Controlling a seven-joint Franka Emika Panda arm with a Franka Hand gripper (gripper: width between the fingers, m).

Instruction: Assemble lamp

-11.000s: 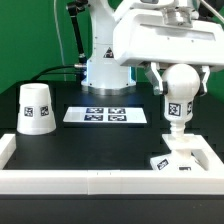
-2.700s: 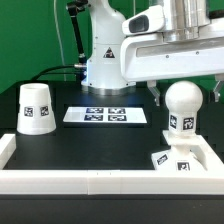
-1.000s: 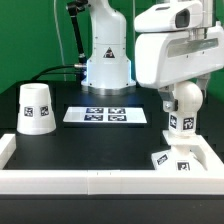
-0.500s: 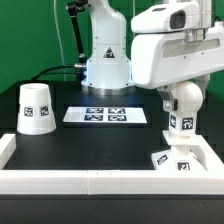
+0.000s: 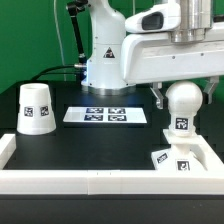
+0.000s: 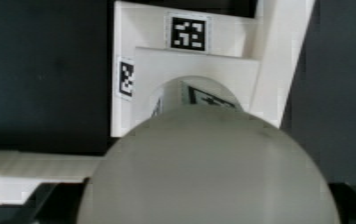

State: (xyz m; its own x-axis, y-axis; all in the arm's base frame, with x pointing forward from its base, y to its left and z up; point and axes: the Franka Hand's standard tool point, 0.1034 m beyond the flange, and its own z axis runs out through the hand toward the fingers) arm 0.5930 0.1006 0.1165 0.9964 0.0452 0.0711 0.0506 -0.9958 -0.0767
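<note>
The ball-topped bulb (image 5: 183, 104) stands upright on the flat square base (image 5: 172, 160) at the exterior view's right. My gripper (image 5: 185, 95) hangs over the bulb, one finger (image 5: 157, 97) on each side of the ball and touching it, so it is closed on the ball. In the wrist view the bulb (image 6: 201, 150) fills the space between the fingers, only the finger edges show at the bottom corners, and the base (image 6: 184, 55) lies beyond. The cone shade (image 5: 36, 107) stands alone at the exterior view's left.
The marker board (image 5: 106, 115) lies flat in the middle of the black table. A white raised wall (image 5: 100, 182) runs along the front and sides. The arm's white pedestal (image 5: 107, 62) stands behind the marker board.
My wrist has turned back, so the fingers now flank the ball left and right. The bulb stays upright on the base; the shade has not moved.
</note>
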